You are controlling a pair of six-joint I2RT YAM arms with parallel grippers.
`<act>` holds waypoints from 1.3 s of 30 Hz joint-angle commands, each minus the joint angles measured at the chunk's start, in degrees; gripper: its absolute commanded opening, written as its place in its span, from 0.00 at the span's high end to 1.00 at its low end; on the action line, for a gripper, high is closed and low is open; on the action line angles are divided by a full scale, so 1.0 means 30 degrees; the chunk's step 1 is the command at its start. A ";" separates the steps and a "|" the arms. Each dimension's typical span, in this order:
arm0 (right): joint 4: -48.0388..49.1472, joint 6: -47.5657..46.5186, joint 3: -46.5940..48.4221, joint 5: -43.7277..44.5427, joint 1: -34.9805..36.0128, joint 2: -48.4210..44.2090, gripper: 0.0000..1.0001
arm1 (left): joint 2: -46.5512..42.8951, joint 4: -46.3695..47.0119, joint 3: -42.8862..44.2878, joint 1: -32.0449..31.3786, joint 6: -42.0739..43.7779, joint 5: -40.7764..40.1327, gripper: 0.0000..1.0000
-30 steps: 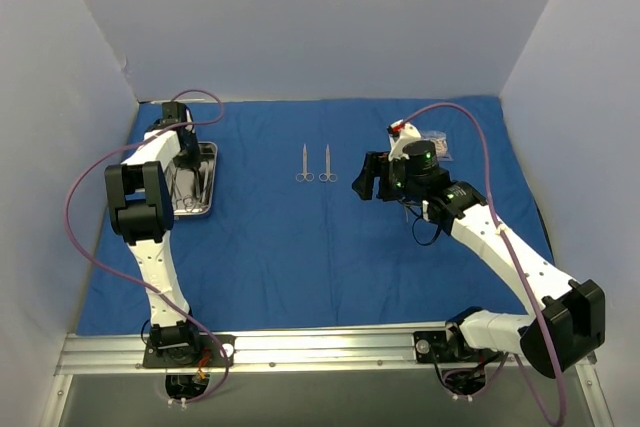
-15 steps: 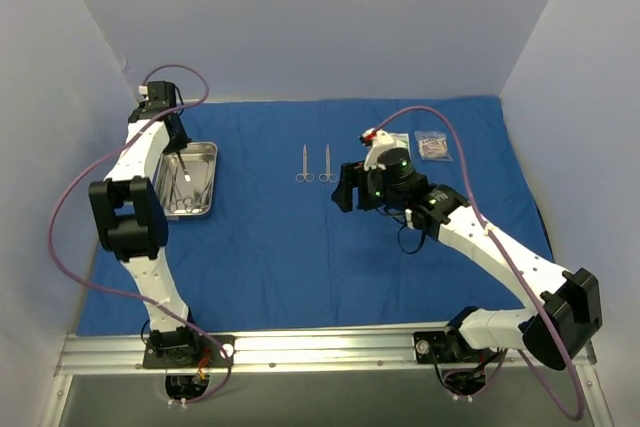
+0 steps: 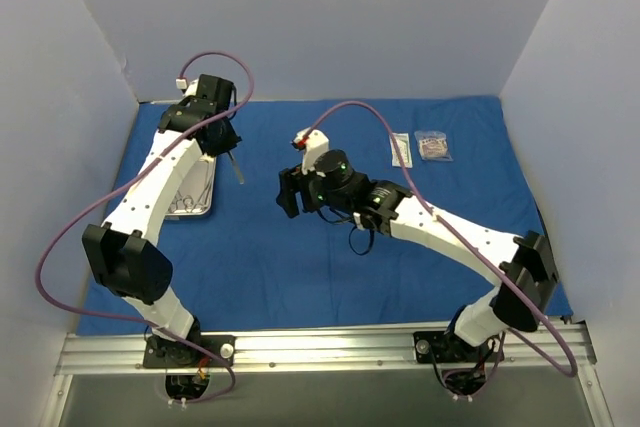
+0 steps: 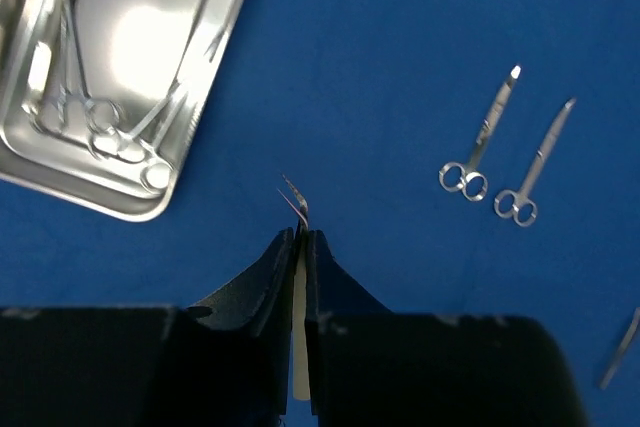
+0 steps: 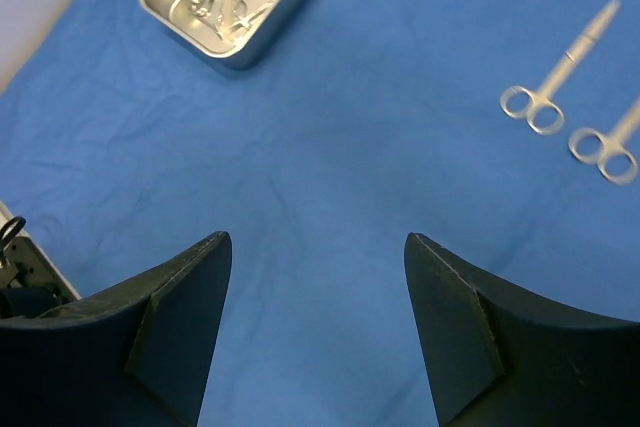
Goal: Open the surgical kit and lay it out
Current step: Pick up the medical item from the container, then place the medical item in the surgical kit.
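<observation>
- The left gripper [image 4: 301, 237] is pinching 1 pair of thin silver tweezers [image 4: 294, 197]; its black fingers are pressing together on the shank, and the 2 curved tips are sticking out beyond them.
- The pinched tweezers are hanging above the royal-blue cloth wrap [image 3: 300, 277], which is lying spread flat across the table. They are hanging just right of the tray and are not touching it.
- 1 small rectangular steel tray [image 4: 140, 32] is sitting on the left part of the cloth, partly hidden under the left arm in the top view.
- Ring-handled silver clamps [image 4: 100, 132] are lying crossed inside the tray; they are overlapping too much to count.
- 2 pairs of silver scissors are lying side by side on the bare cloth near the middle, close together but apart, with their rings pointing the same way.
- 1 more thin silver instrument [image 4: 620, 347] is showing at the lower right edge of the left wrist view, cut off, so its kind cannot be told.
- The right gripper [image 5: 315, 322] is hovering over bare cloth right of the tray with its fingers spread wide, holding nothing.
- 2 small packets are lying near each other at the far right of the cloth: 1 narrow white packet [image 3: 401, 149] and 1 clear packet [image 3: 433, 145] with pinkish contents.
</observation>
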 commanded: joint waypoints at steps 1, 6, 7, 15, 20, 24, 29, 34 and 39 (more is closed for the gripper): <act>0.1600 -0.0764 0.1284 0.1375 0.0855 0.1130 0.35 | -0.1761 -0.1448 -0.0710 -0.1215 -0.3276 -0.0266 0.98; 0.2828 -0.1116 0.1784 0.2779 0.1968 0.2277 0.36 | -0.2585 -0.1653 -0.1034 -0.3121 -0.4629 -0.0704 0.98; 0.3034 -0.1116 0.1784 0.2928 0.2086 0.2539 0.37 | -0.2644 -0.1770 -0.1034 -0.3442 -0.4748 -0.0821 0.98; 0.3652 -0.1672 0.2486 0.3983 0.3054 0.3479 0.42 | -0.3259 -0.1947 -0.1443 -0.4323 -0.5101 -0.1671 0.98; 0.3652 -0.2053 0.2867 0.5535 0.3464 0.3830 0.47 | -0.3289 -0.2181 -0.1590 -0.4646 -0.5159 -0.1906 0.98; 0.3476 -0.2287 0.3189 0.6297 0.3640 0.4240 0.52 | -0.3318 -0.2211 -0.1620 -0.4734 -0.5159 -0.1819 0.98; 0.3622 -0.2463 0.3103 0.6796 0.3757 0.4475 0.65 | -0.3290 -0.2240 -0.1532 -0.4763 -0.5101 -0.1818 0.98; 0.3856 -0.2551 0.2956 0.7060 0.3816 0.4475 0.77 | -0.3172 -0.2328 -0.1444 -0.4793 -0.4955 -0.1877 0.98; 0.3974 -0.2610 0.2927 0.6914 0.3816 0.4417 0.99 | -0.3055 -0.2357 -0.1415 -0.4851 -0.4925 -0.1672 0.98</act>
